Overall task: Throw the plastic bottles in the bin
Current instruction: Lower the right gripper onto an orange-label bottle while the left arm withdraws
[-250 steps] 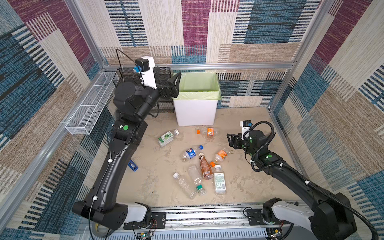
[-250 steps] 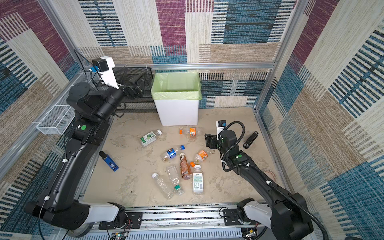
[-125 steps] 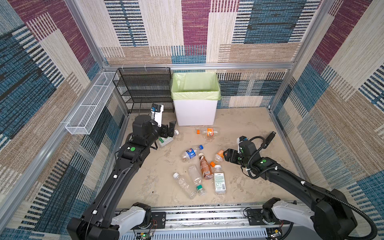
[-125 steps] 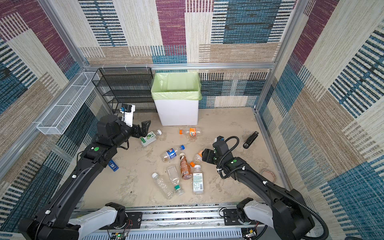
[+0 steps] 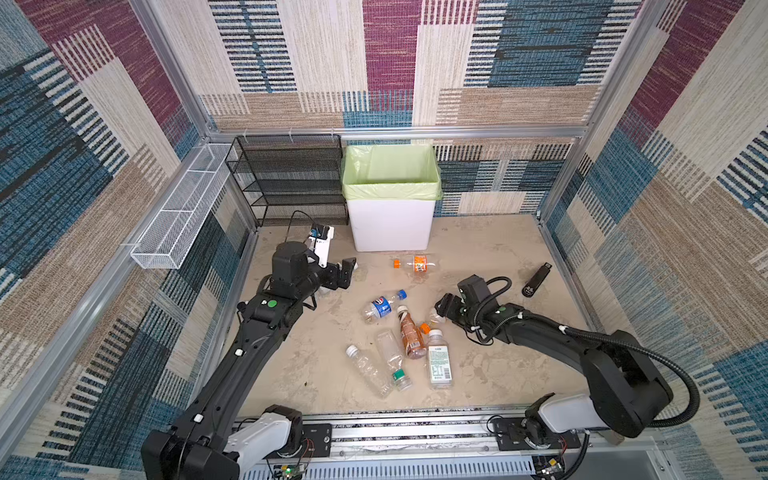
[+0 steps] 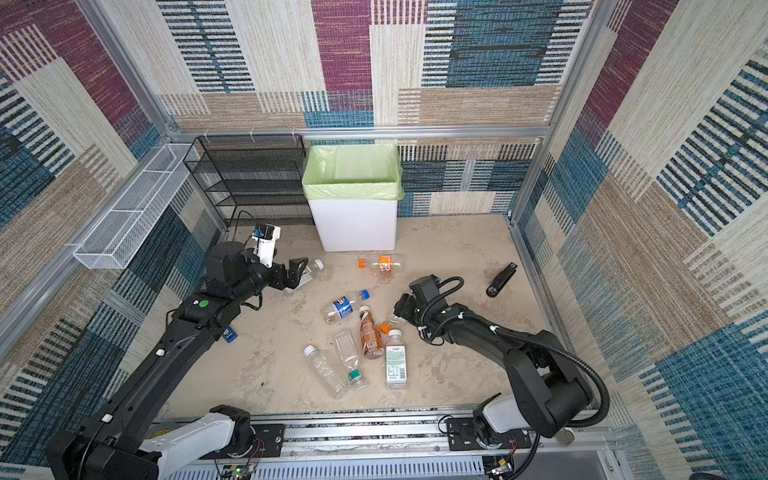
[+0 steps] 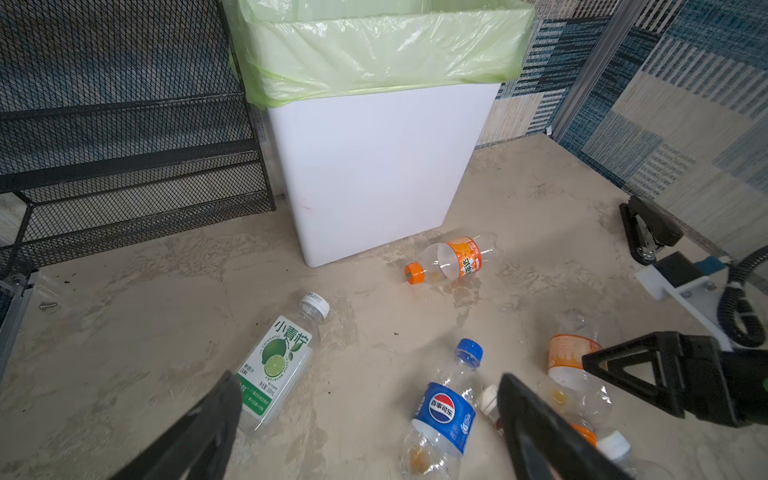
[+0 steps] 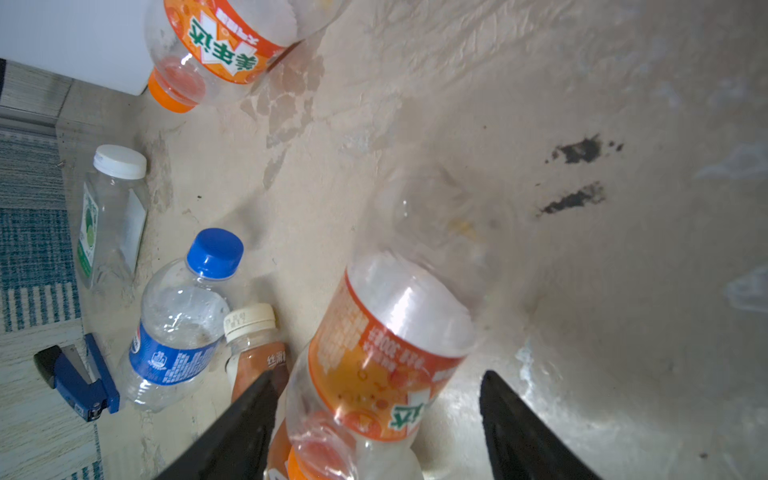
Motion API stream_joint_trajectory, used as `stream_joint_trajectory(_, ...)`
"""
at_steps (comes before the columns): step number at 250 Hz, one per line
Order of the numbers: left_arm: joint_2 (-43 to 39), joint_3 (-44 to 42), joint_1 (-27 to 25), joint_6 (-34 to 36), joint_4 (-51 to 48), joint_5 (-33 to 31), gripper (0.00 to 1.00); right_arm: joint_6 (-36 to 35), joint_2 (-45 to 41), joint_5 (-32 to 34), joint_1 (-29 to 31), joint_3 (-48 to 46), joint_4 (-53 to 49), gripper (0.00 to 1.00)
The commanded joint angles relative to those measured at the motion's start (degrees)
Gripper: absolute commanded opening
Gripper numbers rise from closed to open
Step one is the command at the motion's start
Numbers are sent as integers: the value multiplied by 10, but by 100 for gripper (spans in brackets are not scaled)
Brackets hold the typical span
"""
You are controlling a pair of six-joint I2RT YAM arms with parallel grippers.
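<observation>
Several plastic bottles lie on the floor in both top views: an orange-label one point(image 5: 419, 263) near the bin point(image 5: 390, 224), a blue-label one point(image 5: 382, 305), a brown-filled one point(image 5: 410, 334), a white-label one point(image 5: 438, 363) and two clear ones point(image 5: 370, 370). My left gripper point(image 5: 347, 270) hangs open and empty, low over the floor. The lime-label bottle point(image 7: 276, 357) lies by one of its fingers. My right gripper point(image 8: 377, 376) stands open around another orange-label bottle point(image 8: 386, 353), and a gap shows on one side.
A black mesh rack point(image 5: 291, 178) stands left of the bin, with a white wire basket point(image 5: 178, 216) on the left wall. A black stapler point(image 5: 536, 280) lies at the right, a blue one point(image 6: 227, 333) beside my left arm.
My left arm has swung down from beside the bin's rim to low over the floor near the lime-label bottle. My right gripper has dropped forward onto the orange-label bottle.
</observation>
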Motion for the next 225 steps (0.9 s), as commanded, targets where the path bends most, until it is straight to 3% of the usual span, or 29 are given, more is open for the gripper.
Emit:
stream_joint_trajectory(1, -1, -3, 2, -6, 18, 10, 96, 4, 30, 13, 0, 19, 25, 75)
stream_joint_trajectory(112, 5, -5, 4, -19, 20, 26, 95, 12, 55, 42, -1, 27, 53, 53)
stream_joint_trajectory(225, 12, -10, 4, -22, 22, 25, 94, -70, -25, 81, -29, 46, 83, 47)
